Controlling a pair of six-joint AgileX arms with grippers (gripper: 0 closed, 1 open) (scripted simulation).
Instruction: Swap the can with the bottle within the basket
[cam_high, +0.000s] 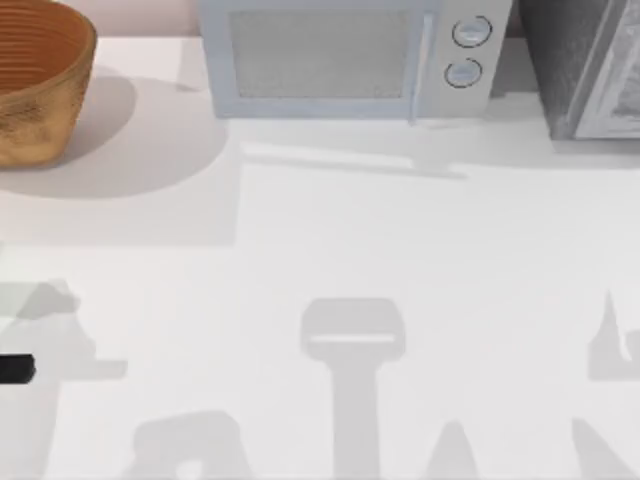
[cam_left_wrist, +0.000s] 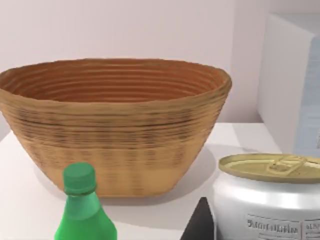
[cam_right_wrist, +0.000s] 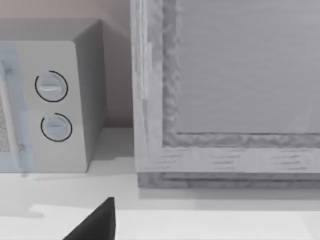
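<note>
Left claw (cam_high: 15, 369) low at table's left edge — fingers around the can.

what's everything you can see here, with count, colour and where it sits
round woven wicker basket: one, orange-brown, far left corner of the table, nothing seen inside it in the left wrist view
green plastic bottle with a green cap: one, green, standing on the table in front of the basket
white cylindrical can with a dull gold top: one, white and gold, upright between the left gripper's fingers beside the bottle, outside the basket
microwave with two round dials: one, pale grey, far edge of the table near the middle
grey box-like appliance: one, grey, far right corner
table: one, white
left gripper: one, black, at the table's left edge
</note>
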